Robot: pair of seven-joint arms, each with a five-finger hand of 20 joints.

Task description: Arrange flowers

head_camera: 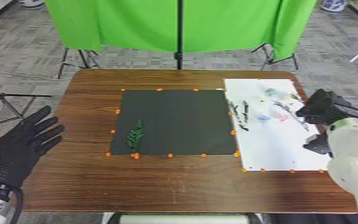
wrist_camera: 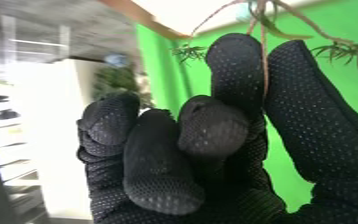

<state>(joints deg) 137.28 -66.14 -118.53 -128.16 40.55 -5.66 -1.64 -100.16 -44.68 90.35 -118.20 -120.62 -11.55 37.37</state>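
Pinching a thin stem in my right hand, right of the black mat, I have my left hand spread wide left of it, a green leafy sprig lying on the mat's left part.

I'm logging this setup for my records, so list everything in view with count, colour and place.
Table: one, brown, centre
Mat: one, dark, on the table
Sprig: one, green, on the mat's left part
Sheet: one, white, right of the mat
Stems and flowers: several, dark, blue and pink, on the sheet
Thin stem: one, reddish-brown, pinched by the right hand
Markers: many, orange, along mat and sheet edges
Cloth: green, behind the table
Pole: one, black, before the cloth
Floor: grey, around the table
Left hand: one, black, left of the mat, fingers open
Right hand: one, black, at the sheet's right edge
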